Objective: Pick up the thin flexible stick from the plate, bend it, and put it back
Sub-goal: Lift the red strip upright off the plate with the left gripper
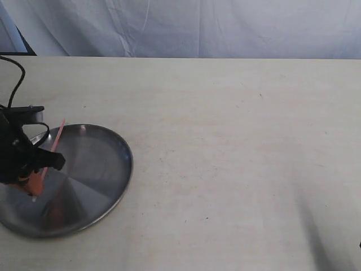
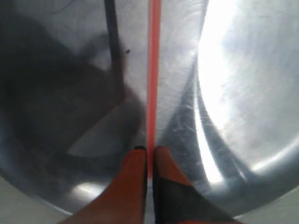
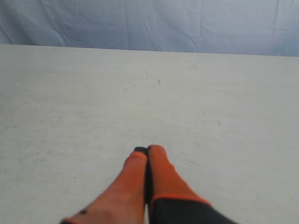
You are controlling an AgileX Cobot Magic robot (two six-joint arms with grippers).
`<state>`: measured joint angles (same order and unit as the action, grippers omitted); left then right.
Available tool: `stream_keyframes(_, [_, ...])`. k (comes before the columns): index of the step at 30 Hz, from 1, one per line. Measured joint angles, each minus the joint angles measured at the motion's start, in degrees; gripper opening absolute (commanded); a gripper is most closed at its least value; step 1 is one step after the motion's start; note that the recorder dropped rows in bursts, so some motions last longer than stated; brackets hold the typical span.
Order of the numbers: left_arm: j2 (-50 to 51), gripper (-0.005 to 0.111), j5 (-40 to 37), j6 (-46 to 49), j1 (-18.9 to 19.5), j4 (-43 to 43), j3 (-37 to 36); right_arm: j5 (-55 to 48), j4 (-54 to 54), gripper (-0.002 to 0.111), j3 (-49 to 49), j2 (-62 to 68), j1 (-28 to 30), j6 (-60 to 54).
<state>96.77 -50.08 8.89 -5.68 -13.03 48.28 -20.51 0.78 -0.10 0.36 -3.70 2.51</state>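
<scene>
Left wrist view tells you most of it: the thin flexible stick (image 2: 153, 70) runs dead straight out from between the orange tips of the left gripper (image 2: 149, 152), which are pinched down on its near end with basically no gap, so it's got hold of it. In the exterior view the stick leans up at an angle over the left part of the plate (image 1: 127, 164), with its upper end out by the far rim. I can't tell whether that end touches anything. The right gripper (image 3: 147, 151) has its fingers pressed together on nothing, over bare table (image 3: 70, 93) and well apart from the plate. There's no bend in the stick, so I'd say the pickup is done and the bending hasn't started. What worries me is that the hold is right at the very end of a super thin strand, so it could swivel or slide out of the pads the moment anything pushes on it. The other arm has to open up and catch the free end, which is a tiny target; a slightly off approach would just knock it sideways. Squeeze the ends together too hard and it might kink, or spring loose and land off the plate.
</scene>
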Motion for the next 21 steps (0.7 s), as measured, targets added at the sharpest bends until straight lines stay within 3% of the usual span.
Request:
stream_keyframes(8, [-5.81,0.0,-2.76,14.71,0.0,-15.18,-0.08,0.0,0.0,-0.001,0.0,0.0,0.0,0.0])
stream_keyframes(15, [-8.41,0.0,-12.02,33.06,0.0,-36.14,-0.08,0.0,2.34,-0.001,0.0,0.0,0.0,-0.52])
stream_keyframes(21, [-8.41,0.0,-18.03,42.26,-2.04,-45.12,-0.08,2.91,3.37,-0.001,0.0,0.0,0.0,-0.5])
